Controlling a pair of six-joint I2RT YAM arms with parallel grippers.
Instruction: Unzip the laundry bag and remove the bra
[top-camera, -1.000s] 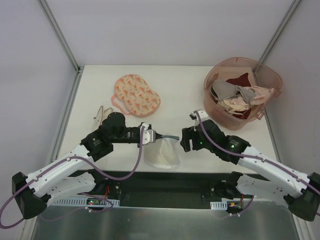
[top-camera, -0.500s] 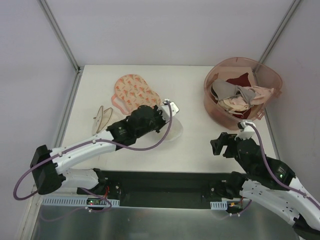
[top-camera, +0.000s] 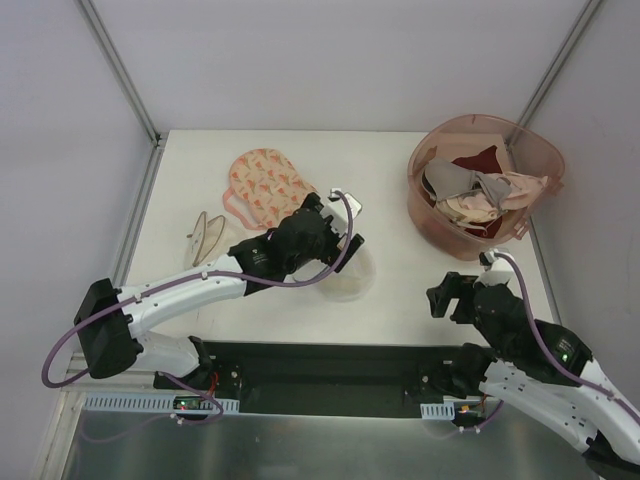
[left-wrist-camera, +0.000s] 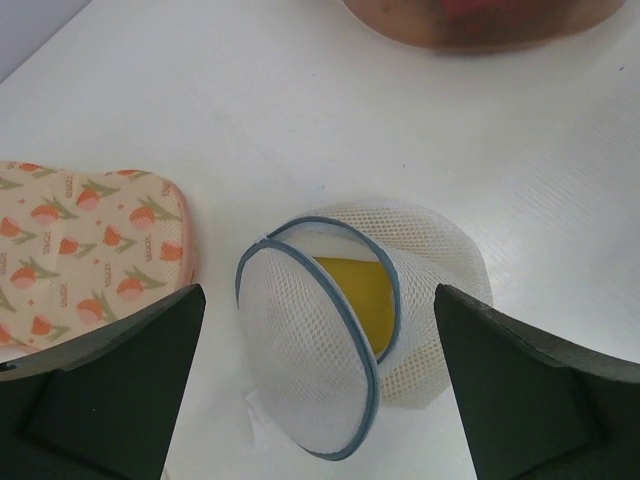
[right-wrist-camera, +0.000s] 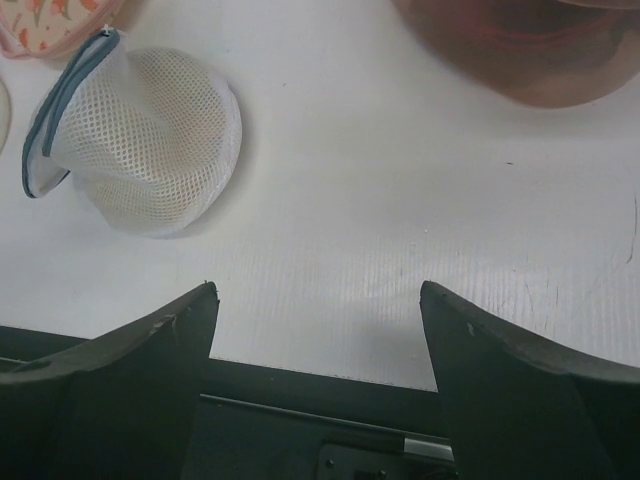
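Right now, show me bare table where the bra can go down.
Widest bare patch: the middle of the table, between the laundry bag, the printed pouch and the pink tub. Also free: the near strip right of the bag. Crowded: the left side, around the pouch and the beige item.

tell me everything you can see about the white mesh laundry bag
The laundry bag is a small dome-shaped pouch of white translucent mesh with a grey-blue zipper rim. It lies tipped on its side on the white table, its round flap gaping partly open, and the yellow bra shows inside through the gap. The open left gripper hovers over it without touching.
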